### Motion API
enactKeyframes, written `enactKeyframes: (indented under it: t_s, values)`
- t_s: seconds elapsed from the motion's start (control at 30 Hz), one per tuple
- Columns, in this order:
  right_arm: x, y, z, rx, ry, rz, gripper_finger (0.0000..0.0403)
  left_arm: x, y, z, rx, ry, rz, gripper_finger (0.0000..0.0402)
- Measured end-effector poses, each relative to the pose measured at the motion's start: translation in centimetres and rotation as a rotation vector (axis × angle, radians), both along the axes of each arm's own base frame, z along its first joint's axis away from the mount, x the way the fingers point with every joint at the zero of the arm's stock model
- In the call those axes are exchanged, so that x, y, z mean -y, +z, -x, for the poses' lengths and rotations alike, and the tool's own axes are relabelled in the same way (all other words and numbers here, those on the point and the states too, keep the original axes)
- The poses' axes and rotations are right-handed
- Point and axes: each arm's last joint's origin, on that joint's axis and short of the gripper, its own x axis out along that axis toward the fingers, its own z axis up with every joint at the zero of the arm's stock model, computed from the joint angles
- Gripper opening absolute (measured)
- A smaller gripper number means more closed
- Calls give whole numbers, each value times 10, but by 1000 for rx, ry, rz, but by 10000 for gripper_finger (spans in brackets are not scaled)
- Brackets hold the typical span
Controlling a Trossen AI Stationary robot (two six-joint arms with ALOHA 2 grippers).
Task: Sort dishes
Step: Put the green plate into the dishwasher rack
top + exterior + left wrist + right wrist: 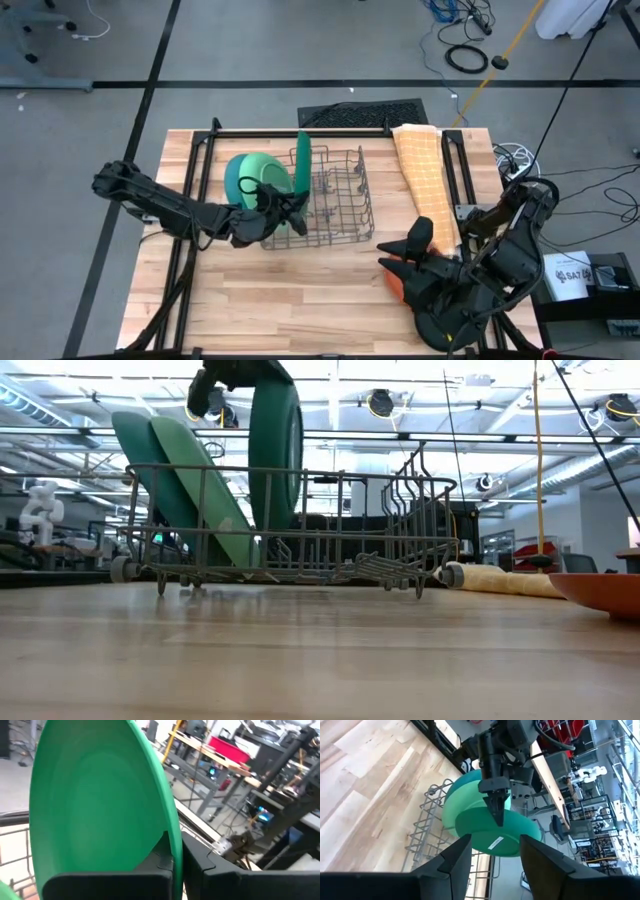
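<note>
My left gripper (290, 207) is shut on the dark green plate (303, 165), which stands on edge inside the grey wire rack (340, 205). The teal plate (235, 175) and the light green plate (265, 172) lean against the rack's left end, shown in the low view as teal plate (135, 445) and light green plate (195, 485). My right gripper (492, 865) is open near the table's right near corner, above the orange plate (396, 287). I cannot make out the black plate apart from the dark arm. My left gripper pinches the dark green plate's upper rim (175, 842) between its two fingers, one finger (107, 882) on each face. It comes nearly level from the table's left. The plate stands upright with its lower part (275, 540) down among the rack's wires.
The orange checked cloth (425, 170) lies at the rack's right, hanging over the table's far edge. The orange plate (600, 595) sits flat on the wood. Bare wooden table (300, 300) spreads in front of the rack. Black frame rails (195, 190) run along both table sides.
</note>
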Motion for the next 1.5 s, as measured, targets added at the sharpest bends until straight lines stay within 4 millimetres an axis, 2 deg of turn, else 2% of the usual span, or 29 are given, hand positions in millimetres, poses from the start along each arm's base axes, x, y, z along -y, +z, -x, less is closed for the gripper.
enactKeyframes:
  t_s: [0.27, 0.63, 0.8, 1.07, 1.23, 1.5]
  values:
    - [-7, -9, -7, -3, -22, -20, 157, -2, -9, 2, 41, 76, 10, 15]
    - [-19, -24, -18, -15, -45, -27, 157, -1, -44, 4, 105, 114, 59, 15]
    - [-19, -25, -18, -7, -56, -45, 157, 3, -47, 4, 99, 122, 53, 20]
    - [-19, -25, -20, 10, -73, -79, 157, 3, -48, 4, 99, 114, 60, 72]
    - [-10, -25, -28, 16, -119, -129, 157, 4, -43, 4, 112, 77, 49, 104]
    - [3, -31, -47, -8, -172, -146, 157, 6, -41, 3, 124, 16, 56, 212]
